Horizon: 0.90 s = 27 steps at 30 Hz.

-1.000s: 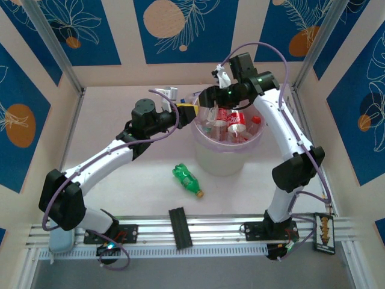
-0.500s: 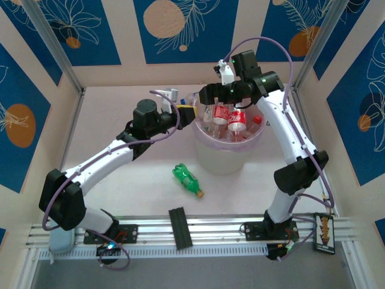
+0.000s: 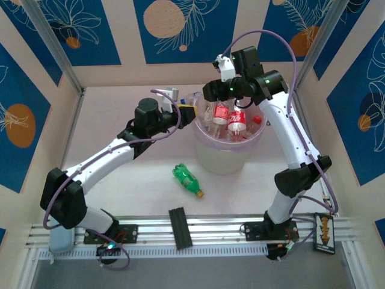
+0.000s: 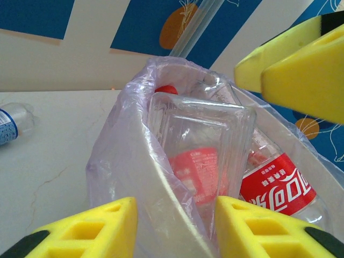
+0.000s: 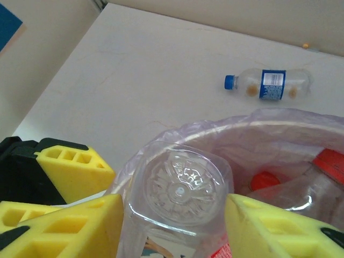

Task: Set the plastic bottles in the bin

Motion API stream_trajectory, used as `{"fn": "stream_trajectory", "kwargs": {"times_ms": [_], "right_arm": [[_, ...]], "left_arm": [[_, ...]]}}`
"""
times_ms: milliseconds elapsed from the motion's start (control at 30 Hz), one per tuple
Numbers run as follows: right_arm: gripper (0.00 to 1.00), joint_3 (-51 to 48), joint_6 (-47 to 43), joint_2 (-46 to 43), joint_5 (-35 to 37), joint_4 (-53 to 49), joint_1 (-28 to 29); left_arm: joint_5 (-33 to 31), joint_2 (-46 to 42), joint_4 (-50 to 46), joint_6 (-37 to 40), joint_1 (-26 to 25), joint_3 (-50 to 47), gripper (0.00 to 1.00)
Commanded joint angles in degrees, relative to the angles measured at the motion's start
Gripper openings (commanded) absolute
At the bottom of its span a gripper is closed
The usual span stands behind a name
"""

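Note:
The bin (image 3: 224,160) is a cream bucket with a lilac bag, and it holds several red-labelled plastic bottles (image 3: 236,120). My left gripper (image 3: 187,112) (image 4: 176,215) is shut on the bin's left rim (image 4: 156,177). A clear bottle (image 5: 180,185) (image 4: 199,134) stands base-up just inside that rim. My right gripper (image 3: 209,92) (image 5: 174,215) hovers over it with a finger on each side of the base; whether they press on it is unclear. A green bottle (image 3: 185,178) lies on the table in front of the bin. A blue-capped bottle (image 5: 269,84) (image 4: 8,123) lies beyond it.
Patterned walls close in the table at the back and both sides, with a metal post (image 3: 51,45) in the back-left corner. A black block (image 3: 179,227) sits on the rail between the arm bases.
My right gripper has risen. The left arm and the green bottle have not moved.

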Motion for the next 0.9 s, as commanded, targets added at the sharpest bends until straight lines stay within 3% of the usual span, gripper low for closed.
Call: {"fn": "stream_trajectory", "kwargs": {"times_ms": [0,233,400,867], "right_arm": [[0.52,-2.2,-0.4,1.6,1.2,0.0,0.6],[0.46,-15.6,1.6,-1.1,2.6,3.1,0.6],[0.46,-18.0,2.1,-0.6,4.0,3.0,0.5],[0.64,1.4,-1.5,-1.2,3.6,-1.3,-0.7]], "left_arm": [[-1.0,1.2,-1.9,1.0,-0.7,1.3,0.43],[-0.9,1.5,-2.3,1.3,-0.8,1.8,0.42],[-0.7,2.2,-2.3,1.2,-1.0,2.4,0.42],[-0.8,2.1,-2.7,1.5,-1.1,3.1,0.42]]}}
